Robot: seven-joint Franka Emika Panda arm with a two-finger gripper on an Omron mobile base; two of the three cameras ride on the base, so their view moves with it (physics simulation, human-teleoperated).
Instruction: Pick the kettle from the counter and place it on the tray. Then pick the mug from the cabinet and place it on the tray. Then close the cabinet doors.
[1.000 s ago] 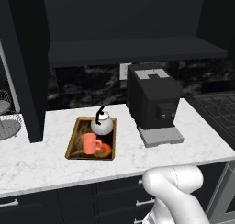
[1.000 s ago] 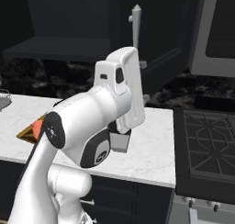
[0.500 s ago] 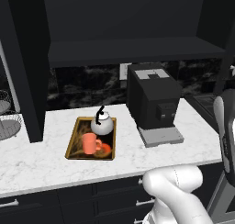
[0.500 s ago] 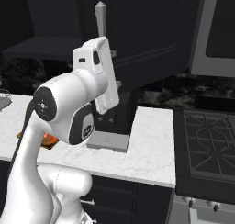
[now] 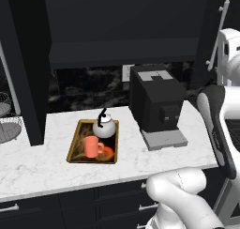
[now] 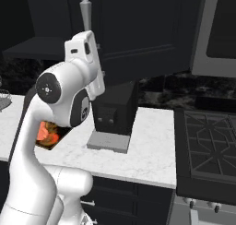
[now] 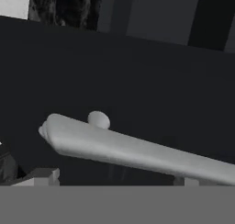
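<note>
The white kettle (image 5: pixel 104 126) and the salmon-orange mug (image 5: pixel 92 147) both stand on the tray (image 5: pixel 74 147), which lies on the marble counter (image 5: pixel 42 167). Part of the mug (image 6: pixel 44 132) peeks out behind my arm. My gripper (image 7: pixel 114 179) is raised at the right cabinet door (image 5: pixel 206 35), with its fingertips (image 7: pixel 43 175) spread wide along the door's silver bar handle (image 7: pixel 137 149). The handle (image 6: pixel 85 12) sticks up above my hand. The jaws are open and do not clamp the bar. The cabinet (image 5: pixel 122 21) is dark inside, and its right door (image 5: pixel 23 64) stands swung out.
A large black boxy machine (image 5: pixel 154 101) stands on the counter right of the tray. Wire baskets (image 5: pixel 7 125) sit at the far left. A stove top (image 6: pixel 207 141) lies to the right, and black drawers (image 5: pixel 56 209) run below the counter.
My hand and the right door's handle have swung together leftward in the right base view, and the arm has come into the left base view. Kettle, mug and tray have not moved.
</note>
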